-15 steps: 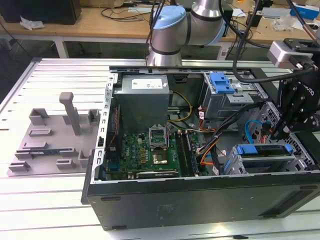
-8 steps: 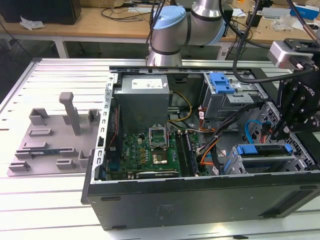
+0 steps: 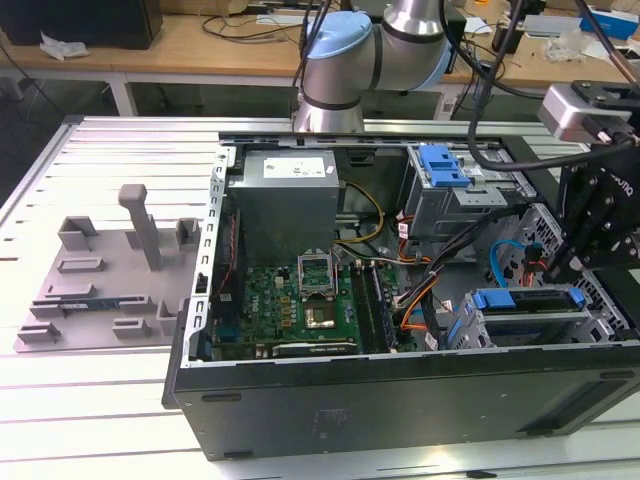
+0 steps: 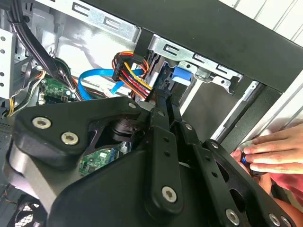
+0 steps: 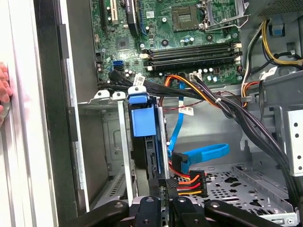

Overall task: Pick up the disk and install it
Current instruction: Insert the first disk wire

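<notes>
Setting: one open computer case lay on its side on the ridged worktop.
Disk, count: one.
Disk, place: the disk stood on edge in the drive cage at the corner of the case on the exterior view's right, its blue carrier uppermost.
Gripper: my gripper hung over that cage, its tip right at the disk's near edge.
Gripper state: it was nearly shut, but I could not tell whether it was pinching the disk.
Cables at the disk: one plug of red, orange and black wires sat just beside the disk, and a blue flat cable looped near it.
Blue ribbed latch: one, on the upper bay, well apart from the disk.
Power supply: one grey box at the far side of the case.
Motherboard: one green board, with one processor socket.
Person: two hands held a small object clear of the case in the second wrist view.
Fixture plate: one grey plate on the worktop at the exterior view's left, beside the case, carrying one tall upright post.
</notes>
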